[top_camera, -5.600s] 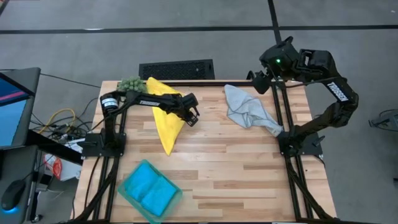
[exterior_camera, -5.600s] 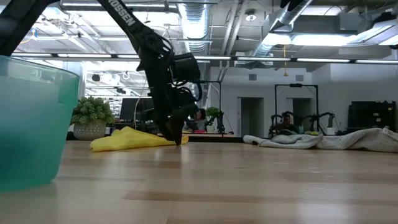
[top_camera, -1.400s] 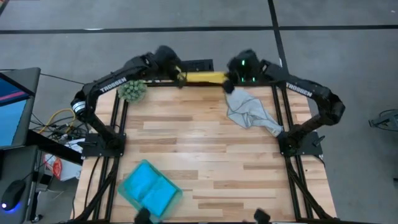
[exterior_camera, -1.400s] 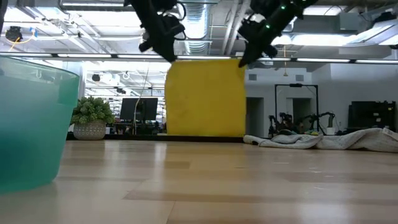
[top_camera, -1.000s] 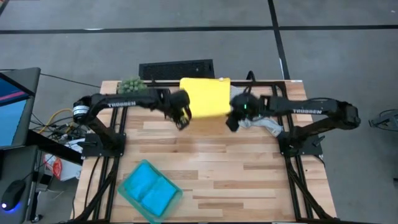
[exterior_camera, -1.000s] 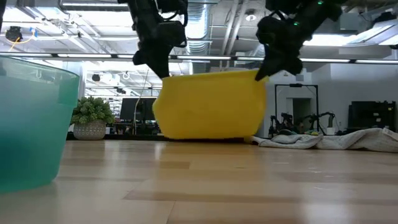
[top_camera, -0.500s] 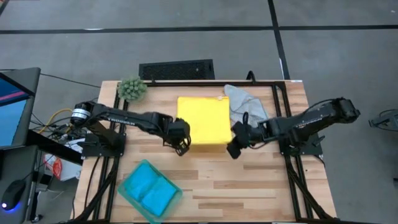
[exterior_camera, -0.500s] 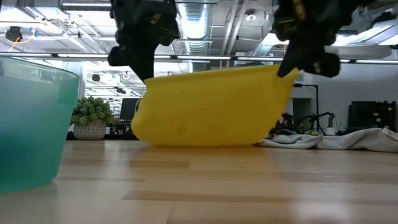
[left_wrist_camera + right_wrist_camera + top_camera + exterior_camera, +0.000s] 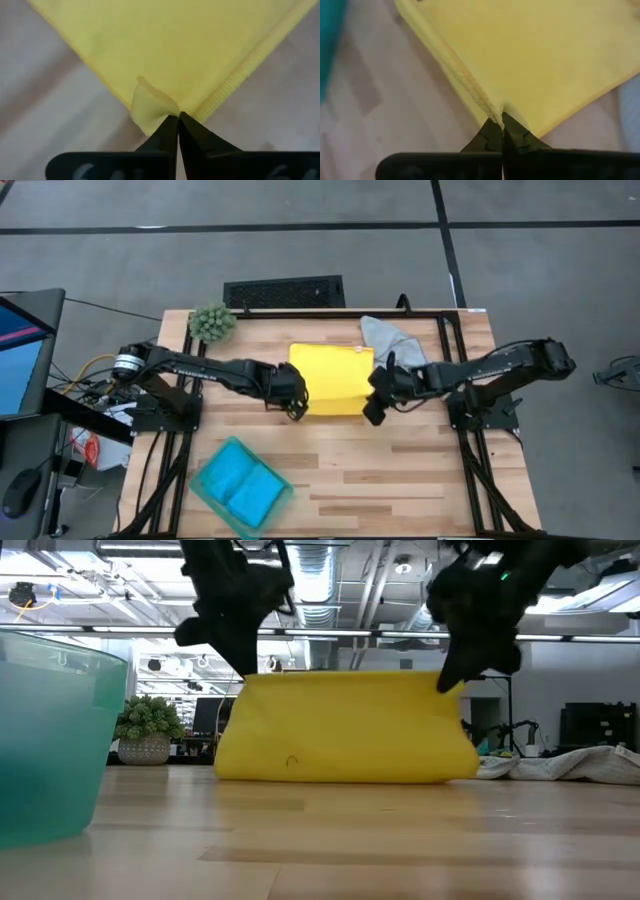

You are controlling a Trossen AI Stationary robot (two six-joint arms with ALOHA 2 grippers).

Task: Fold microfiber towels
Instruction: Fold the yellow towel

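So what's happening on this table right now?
Both arms are working the yellow towel together near the middle of the wooden table. The left gripper is shut on one near corner and the right gripper on the other, with the near edge lifted off the wood while the far part rests on it. A grey towel lies crumpled just behind, and a teal bin of blue towels sits at the front left.

Left hand [image 9: 297, 402] pinched closed mid-table; right hand [image 9: 372, 408] closed, facing it.
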